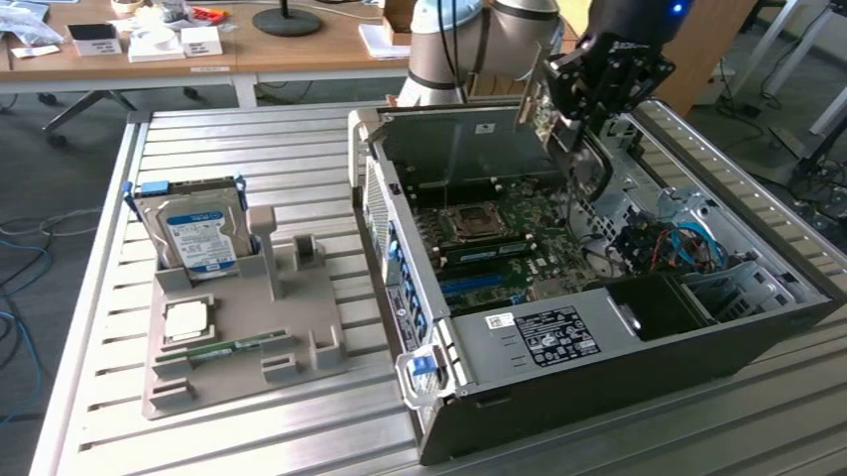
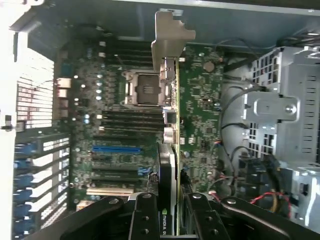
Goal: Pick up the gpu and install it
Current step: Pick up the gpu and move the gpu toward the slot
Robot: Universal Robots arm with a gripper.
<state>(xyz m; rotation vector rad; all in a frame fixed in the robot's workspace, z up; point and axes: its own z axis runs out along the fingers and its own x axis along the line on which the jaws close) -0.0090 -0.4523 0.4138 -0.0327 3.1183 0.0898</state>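
Surface: a slatted metal table (image 1: 265,436), silver-grey, w/ an open PC case (image 1: 636,377) lying on its side towards the exterior view's right. A grey parts holder (image 1: 298,327) sits towards that view's left, carrying a hard drive (image 1: 198,233) standing upright, a square processor chip (image 1: 185,319) and a narrow memory stick (image 1: 225,347) lying flat. Room behind: a wooden desk (image 1: 304,55) w/ small boxes and papers (too small to identify), grey floor, loose cables (image 1: 27,248) at the edge.

The gripper (image 2: 171,222) is pinching the gpu (image 2: 171,120), a finger on each face. The card hangs edge-on above the case interior, clear of the motherboard (image 2: 200,110), its silvery end bracket pointing away from the fingers. Under it lie the CPU socket (image 2: 142,90) and a blue slot (image 2: 116,149), w/ a metal drive cage (image 2: 285,115) off to one side.

Hard to make out: the card's gripped end is covered by the fingers and cut off at the frame edge. In the exterior view the gpu is partly covered by the gripper body. The arm's upper part is cropped.
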